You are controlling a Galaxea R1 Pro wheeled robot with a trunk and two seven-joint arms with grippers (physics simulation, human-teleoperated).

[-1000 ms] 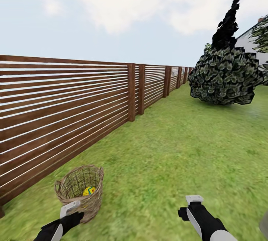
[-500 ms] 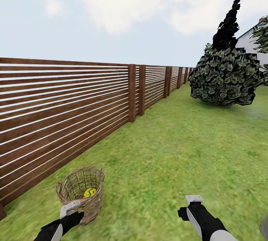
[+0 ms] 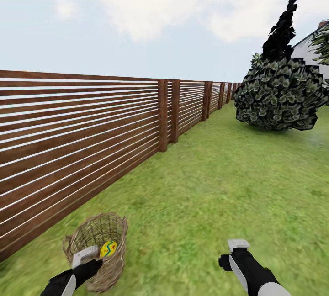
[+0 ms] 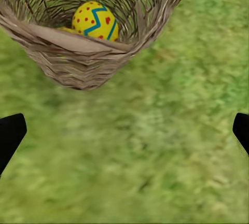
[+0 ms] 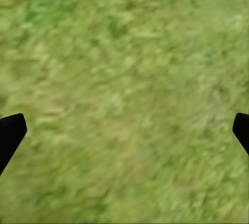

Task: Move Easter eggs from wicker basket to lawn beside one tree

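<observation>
The wicker basket [image 3: 98,241] stands on the lawn [image 3: 205,195] near the fence, at the lower left of the head view. One yellow Easter egg [image 3: 108,248] with a blue zigzag and red dots lies inside it. My left gripper [image 3: 85,256] hangs open at the basket's near rim. In the left wrist view the basket [image 4: 88,63] lies ahead of the open gripper [image 4: 124,133], with the egg [image 4: 95,21] and a sliver of yellow [image 4: 65,28] beside it. My right gripper [image 3: 238,244] is open over bare grass [image 5: 124,99]. The tree is in view at the upper right of the head view.
A brown slat fence [image 3: 82,127] runs along the left into the distance. A big round leafy bush [image 3: 278,99] with a near-black conifer [image 3: 281,31] behind it stands far right, beside a white house [image 3: 310,47]. Grass stretches wide ahead and to the right.
The view has shifted: the basket now sits lower and nearer in the head view, and my left gripper overlaps its near rim. Both grippers stay open.
</observation>
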